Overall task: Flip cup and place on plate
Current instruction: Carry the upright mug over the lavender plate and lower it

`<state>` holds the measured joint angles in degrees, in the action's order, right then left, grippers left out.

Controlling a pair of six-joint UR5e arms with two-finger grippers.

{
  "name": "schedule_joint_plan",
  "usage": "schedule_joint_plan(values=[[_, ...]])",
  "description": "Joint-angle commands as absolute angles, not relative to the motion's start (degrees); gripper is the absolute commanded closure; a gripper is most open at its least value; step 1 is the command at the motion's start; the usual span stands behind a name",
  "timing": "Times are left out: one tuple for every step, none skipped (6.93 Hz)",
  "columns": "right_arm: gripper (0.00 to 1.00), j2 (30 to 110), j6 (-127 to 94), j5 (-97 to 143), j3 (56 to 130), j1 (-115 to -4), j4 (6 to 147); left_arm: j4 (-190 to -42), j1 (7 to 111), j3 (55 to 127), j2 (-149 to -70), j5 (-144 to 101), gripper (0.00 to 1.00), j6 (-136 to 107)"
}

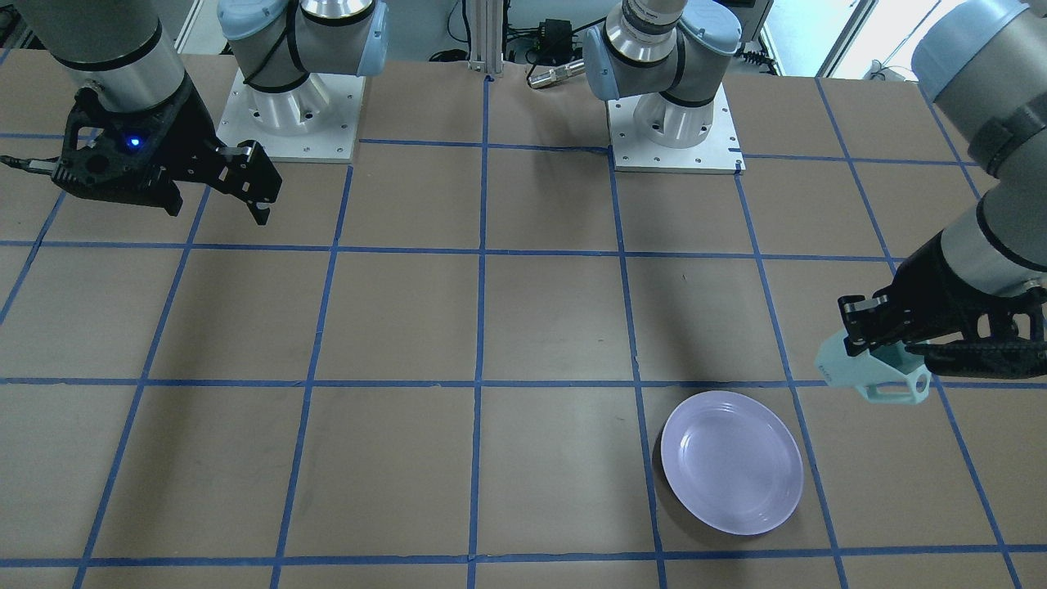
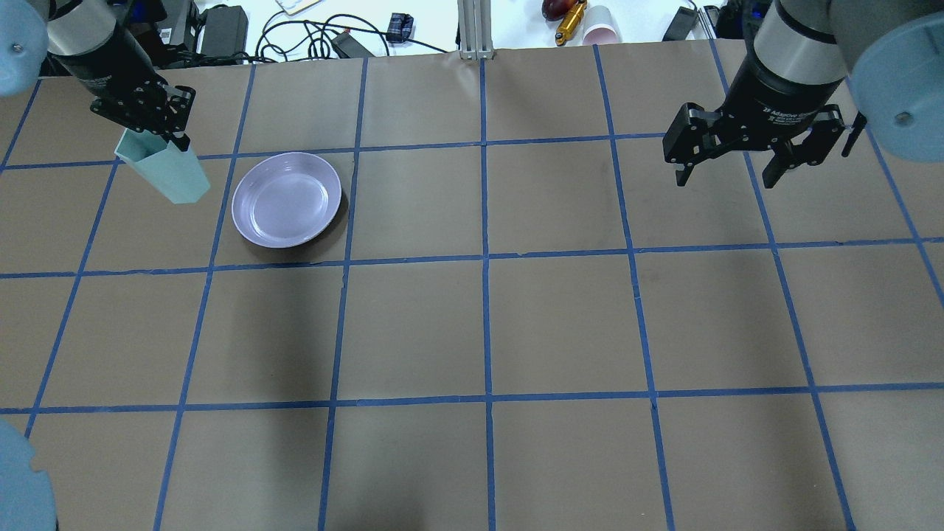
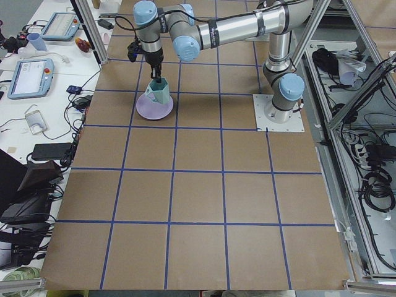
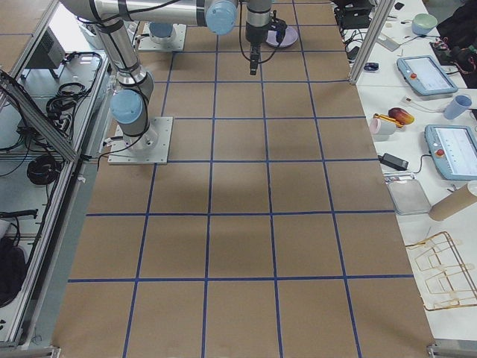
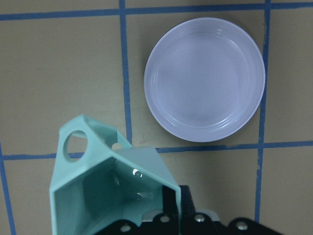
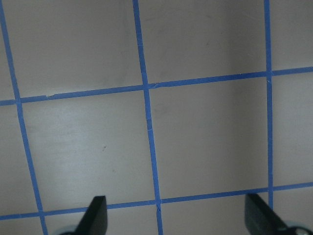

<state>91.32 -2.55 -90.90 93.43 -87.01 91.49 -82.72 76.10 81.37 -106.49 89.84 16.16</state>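
Note:
The mint-green cup (image 2: 166,175) hangs in my left gripper (image 2: 156,136), which is shut on its rim and holds it tilted above the table. It also shows in the front view (image 1: 871,372), with its handle (image 1: 904,388) pointing down and outward. In the left wrist view the cup (image 5: 112,188) is seen mouth-on, below and left of the plate (image 5: 204,85). The lavender plate (image 2: 286,199) lies flat on the table, just right of the cup in the overhead view, and is empty. My right gripper (image 2: 730,158) is open and empty, far across the table.
The table (image 2: 487,324) is brown board with a blue tape grid. The two arm bases (image 1: 675,123) stand on white mounting plates at the robot's side. Cables, a pale pink cup and tools (image 2: 582,22) lie beyond the far edge.

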Motion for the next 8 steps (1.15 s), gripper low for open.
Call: schedule_joint_plan(values=[[0.0, 91.32, -2.55, -90.97, 93.43, -87.01, 91.49, -75.2, 79.35, 84.27, -107.92, 89.82, 1.0, 15.47], [0.0, 91.32, -2.55, -90.97, 93.43, -87.01, 91.49, -73.23, 80.41, 85.77, -108.71, 89.82, 1.0, 15.9], [0.0, 91.32, -2.55, -90.97, 93.43, -87.01, 91.49, -71.12, 80.77, 86.22, -110.03, 89.48, 1.0, 17.21], [0.0, 91.32, -2.55, -90.97, 93.43, -87.01, 91.49, -70.84, 81.21, 86.31, -111.08, 89.47, 1.0, 22.97], [0.0, 91.32, -2.55, -90.97, 93.43, -87.01, 91.49, -70.14, 81.3, 86.4, -112.05, 89.39, 1.0, 28.42], [0.0, 91.32, -2.55, -90.97, 93.43, -87.01, 91.49, -69.09, 81.3, 87.09, -112.93, 89.3, 1.0, 31.78], [0.0, 91.32, -2.55, -90.97, 93.43, -87.01, 91.49, -66.38, 81.65, 88.23, -113.64, 89.12, 1.0, 34.95], [0.0, 91.32, -2.55, -90.88, 93.43, -87.01, 91.49, -63.57, 81.91, 89.72, -114.34, 89.12, 1.0, 38.11]])
